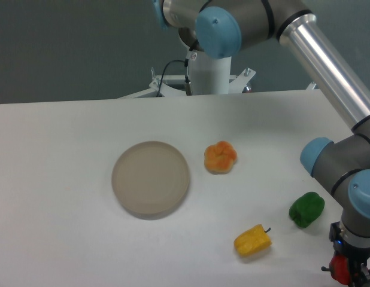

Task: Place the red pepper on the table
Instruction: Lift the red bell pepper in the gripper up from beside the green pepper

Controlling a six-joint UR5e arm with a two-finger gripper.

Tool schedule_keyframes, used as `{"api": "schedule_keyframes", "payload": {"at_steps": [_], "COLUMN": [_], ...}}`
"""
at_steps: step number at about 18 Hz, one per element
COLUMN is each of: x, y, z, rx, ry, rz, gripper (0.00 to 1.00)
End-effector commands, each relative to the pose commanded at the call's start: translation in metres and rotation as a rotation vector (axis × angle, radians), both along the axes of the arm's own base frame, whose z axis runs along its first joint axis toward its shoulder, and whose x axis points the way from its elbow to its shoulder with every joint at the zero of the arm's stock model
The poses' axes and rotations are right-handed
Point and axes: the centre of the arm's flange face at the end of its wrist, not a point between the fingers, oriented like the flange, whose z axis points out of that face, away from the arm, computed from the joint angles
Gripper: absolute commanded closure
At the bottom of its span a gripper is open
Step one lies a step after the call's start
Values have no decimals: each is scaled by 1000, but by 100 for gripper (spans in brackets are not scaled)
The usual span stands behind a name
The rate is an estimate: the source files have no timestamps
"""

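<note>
A: What's laid out, biggest first?

B: The white table (65, 179) fills the view, with the arm (328, 66) reaching across its right side down to the bottom right corner. Then a round grey plate (151, 178) near the middle, an orange pepper (220, 157) just to its right, a green pepper (306, 209) further right, and a yellow pepper (252, 240) below those.

A: And the red pepper?

B: The red pepper (339, 269) sits at the bottom right edge of the view, right at the gripper (352, 275), partly hidden by it. The fingers look clamped on it, one dark finger crossing its right side.

A: So which way does it need to go?

B: I'd judge straight down. The pepper is already between the fingers, so what matters is the gap beneath it, and I can't tell whether it touches the table yet. Its long axis is too hidden to read
</note>
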Motion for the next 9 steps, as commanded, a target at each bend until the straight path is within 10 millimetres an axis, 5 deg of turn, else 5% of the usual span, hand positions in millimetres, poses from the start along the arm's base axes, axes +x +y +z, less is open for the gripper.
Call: {"api": "schedule_keyframes", "payload": {"at_steps": [9], "x": [34], "y": [5], "z": [25], "rx": [0], "ry": [-20], "rz": [-10], "gripper": [35]}}
